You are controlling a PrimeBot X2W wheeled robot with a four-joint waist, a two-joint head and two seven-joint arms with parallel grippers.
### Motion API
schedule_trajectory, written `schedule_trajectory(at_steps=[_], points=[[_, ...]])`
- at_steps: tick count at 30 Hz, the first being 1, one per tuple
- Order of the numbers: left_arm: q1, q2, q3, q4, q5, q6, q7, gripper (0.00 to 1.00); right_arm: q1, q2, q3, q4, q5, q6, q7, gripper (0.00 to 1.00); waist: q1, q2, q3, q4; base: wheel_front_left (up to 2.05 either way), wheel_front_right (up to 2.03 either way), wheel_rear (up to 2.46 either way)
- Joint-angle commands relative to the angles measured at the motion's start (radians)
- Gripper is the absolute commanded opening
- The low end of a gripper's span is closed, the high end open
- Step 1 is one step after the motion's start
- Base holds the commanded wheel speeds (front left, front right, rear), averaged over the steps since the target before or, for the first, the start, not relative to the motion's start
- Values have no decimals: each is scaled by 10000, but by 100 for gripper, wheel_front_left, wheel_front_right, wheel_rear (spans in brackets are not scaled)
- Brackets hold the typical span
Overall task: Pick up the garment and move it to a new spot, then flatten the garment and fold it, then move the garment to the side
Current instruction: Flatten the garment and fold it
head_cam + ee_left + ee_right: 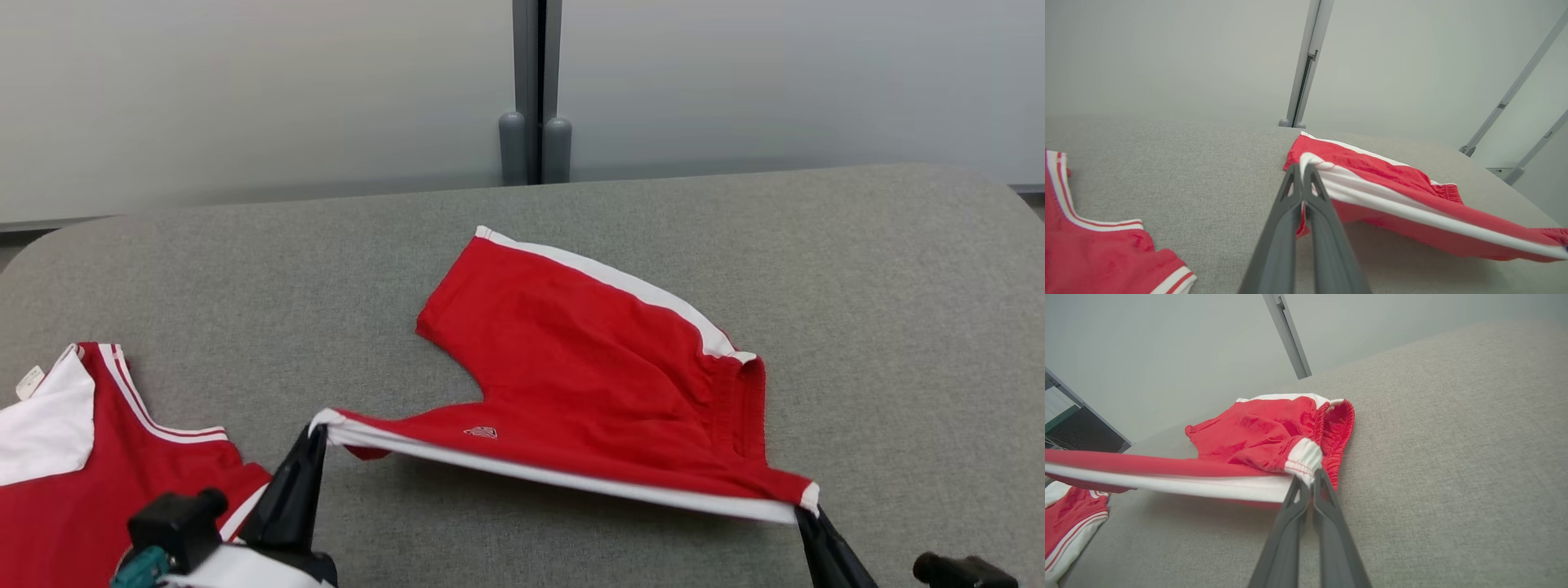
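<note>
Both left claw (315, 431) and right claw (805, 514) closed on shorts' (588, 359) white edge; roomy tabletop (898, 327) beyond.

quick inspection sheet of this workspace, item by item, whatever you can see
surface: grey fabric tabletop, holding two garments
job's things: red shorts with white side stripes, near edge lifted and stretched taut, far part lying on the tabletop
clutter: red and white jersey lying at the near left
grippers: left gripper shut on the leg-hem corner; right gripper shut on the waistband corner
cables: nothing seen
surroundings: pale wall panels and a grey post behind the tabletop
</note>
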Motion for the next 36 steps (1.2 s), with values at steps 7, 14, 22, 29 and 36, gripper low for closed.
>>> schedule_trajectory(at_steps=[7,14,22,29,36], points=[[-2954,523,-74,1252,-70,-673,531,0,-1922,-103,-269,308,548,-97,392,0,0,0,1488,-90,0,0,0],[-6365,614,-688,3431,-99,-1158,1010,0,-4419,-97,-307,1578,889,-83,118,0,0,0,2958,-356,0,0,0],[-9484,232,-1570,6517,-412,-1341,1126,0,-6638,-89,266,3484,1689,-74,-644,0,0,0,3889,-984,0,0,0],[-11020,164,-2582,8560,-858,-1341,855,0,-7667,-72,1347,4810,2630,-72,-1395,0,0,0,4189,-1578,0,0,0],[-11721,332,-3056,9901,-1514,-1344,235,100,-8292,-73,2149,5328,1783,-62,-2058,100,0,0,4334,-1865,0,0,0]])
